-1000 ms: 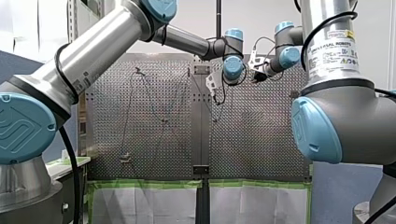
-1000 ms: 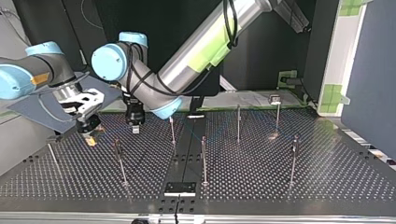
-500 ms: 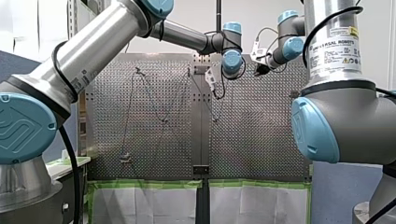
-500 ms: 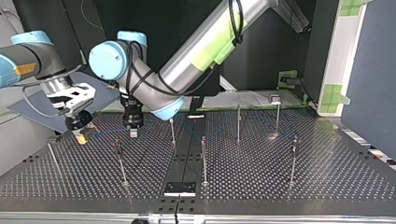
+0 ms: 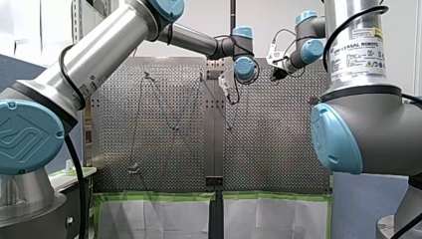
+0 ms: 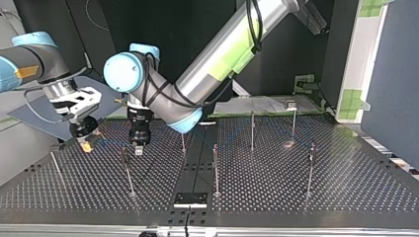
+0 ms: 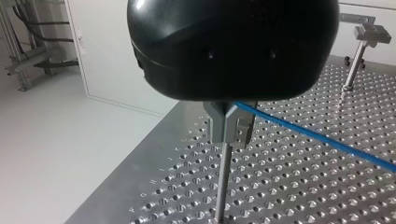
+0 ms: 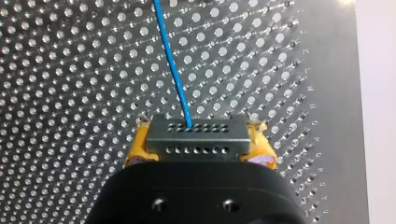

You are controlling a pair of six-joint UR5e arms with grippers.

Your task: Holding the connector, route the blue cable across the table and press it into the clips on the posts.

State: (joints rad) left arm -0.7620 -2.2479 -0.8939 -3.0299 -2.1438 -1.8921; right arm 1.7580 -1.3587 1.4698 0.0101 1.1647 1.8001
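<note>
Right gripper [image 8: 198,140] pinched the connector [image 8: 196,135] between its yellow pads [image 8: 259,149], one pad on each short end, above the perforated table [image 8: 70,70]. From the connector's face the cable [image 8: 170,60] ran straight ahead of that gripper and out of sight.

Left gripper [image 7: 229,137] is black with metal fingers [image 7: 217,126]. As far as its wrist view showed, those fingers were drawn together on the cable, which came out from between them near their root and slanted away to one side. A post [image 7: 223,182] stood directly beneath its fingertips (the top of it was hidden behind them, so whether the cable already sat in a clip there could not be told).

The step in hand looked like routing: the stretch between the two grippers was being carried to this post. The next move would call for lowering that stretch into the post's clip and pressing it home, with the connector held steady so the line is tight – but not so tight that it pulls out of any clip already threaded.

The cable was thin, bright blue and dead straight, with no sag or kink. The connector was a flat dark grey block with two rows of small holes, and the cable entered it near the middle of the farther row.
</note>
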